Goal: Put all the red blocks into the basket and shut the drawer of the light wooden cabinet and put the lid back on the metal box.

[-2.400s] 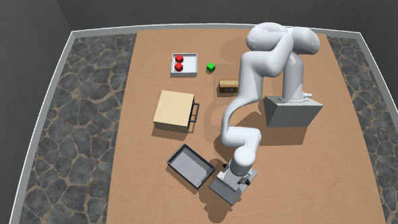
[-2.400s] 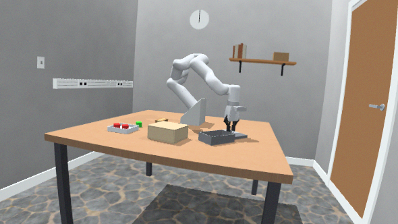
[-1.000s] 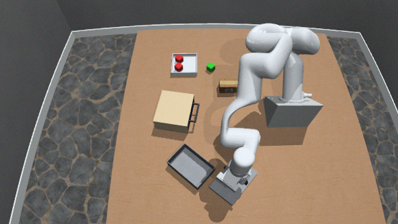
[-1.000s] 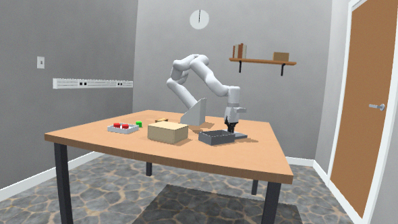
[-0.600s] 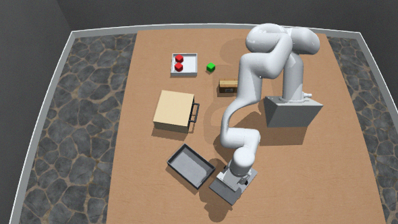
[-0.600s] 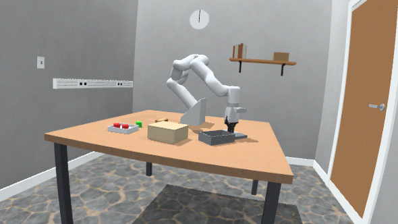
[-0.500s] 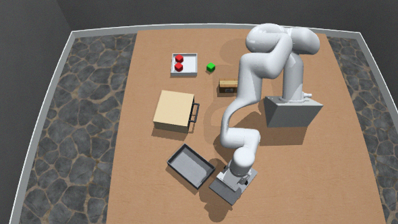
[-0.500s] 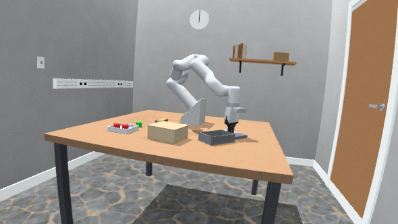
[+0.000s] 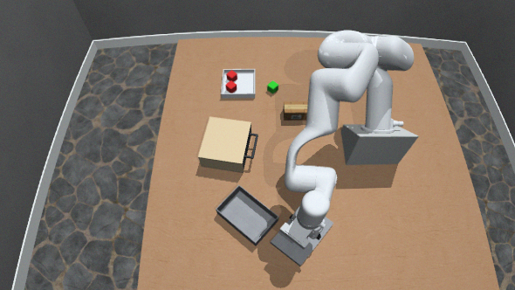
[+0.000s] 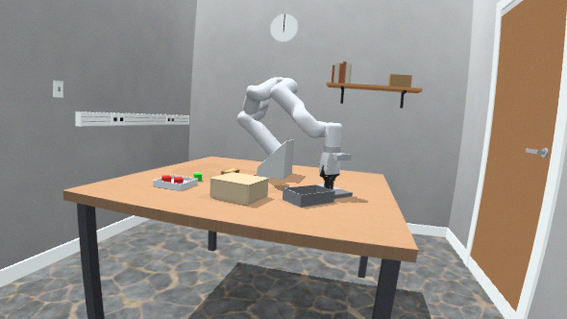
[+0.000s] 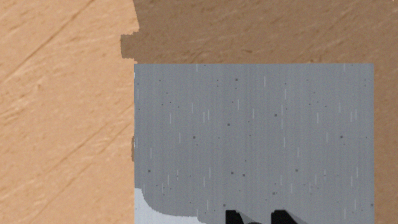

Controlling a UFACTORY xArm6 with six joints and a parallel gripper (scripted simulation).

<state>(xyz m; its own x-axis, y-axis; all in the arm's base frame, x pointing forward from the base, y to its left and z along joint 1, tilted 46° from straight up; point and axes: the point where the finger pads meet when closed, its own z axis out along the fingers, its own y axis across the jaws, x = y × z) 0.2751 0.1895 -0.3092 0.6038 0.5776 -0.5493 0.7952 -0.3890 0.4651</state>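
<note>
Grey metal lid (image 9: 293,249) (image 10: 344,194) (image 11: 250,125) lies flat beneath the gripper (image 9: 305,231) (image 10: 329,185) (image 11: 255,218), fingers apparently pinching its knob. Open box (image 9: 258,202) (image 10: 317,198) stands just left in the top view, long axis roughly crosswise to the lid's; a quarter turn appears required.

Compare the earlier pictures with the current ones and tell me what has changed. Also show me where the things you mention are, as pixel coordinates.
The gripper (image 9: 306,233) (image 10: 329,186) (image 11: 254,218) has drawn its fingers together and now appears to have hold of the grey lid (image 9: 291,248) (image 10: 344,194) (image 11: 250,125) by its top. The lid has not visibly moved; the metal box (image 9: 246,214) (image 10: 312,199), cabinet (image 9: 227,140) (image 10: 235,188), basket (image 9: 244,83) (image 10: 165,185), two red blocks (image 9: 231,76) (image 10: 166,178) and green block (image 9: 272,86) (image 10: 197,177) also look unchanged.
</note>
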